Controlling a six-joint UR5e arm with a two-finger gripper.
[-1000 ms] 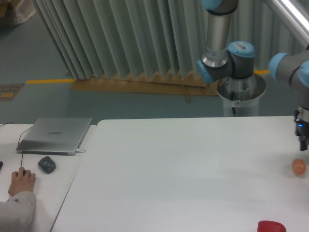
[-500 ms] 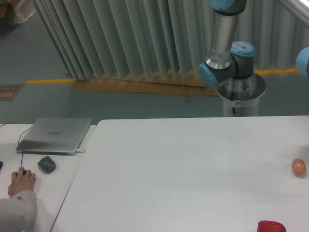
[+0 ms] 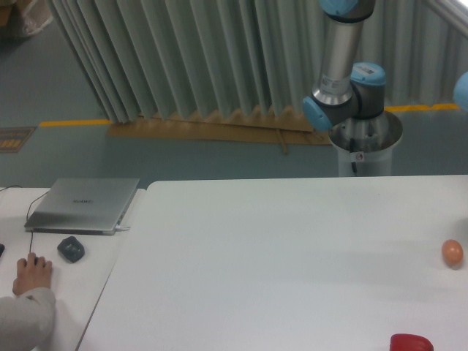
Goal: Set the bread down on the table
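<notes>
My gripper is out of the picture, so I cannot tell how its fingers stand; only a blue joint cap of my arm shows, at the upper right edge of the picture; another robot arm, a grey tube with blue joint caps, rises from a round metal base behind the far edge of the table (image 3: 278,263). The bread is nowhere to be seen in this view either, so I cannot place it against my tool. The table is a broad, smooth white slab. Near its right edge sits a small orange egg-shaped ball (image 3: 453,253), and well apart from it, at the bottom edge of the frame, lies a flat red thing (image 3: 410,342), glossy and partly cut off. To the left, just beside the table, stands a smaller white desk (image 3: 44,256) carrying a closed grey laptop (image 3: 85,205) with a matte metal lid, a dark rounded lump (image 3: 71,248) in front of it, and a person's hand (image 3: 33,274) resting on what seems to be a mouse, the grey sleeve reaching into the corner. Behind everything hangs a pleated pale curtain (image 3: 183,58) above a teal floor with a yellow line (image 3: 77,123).
</notes>
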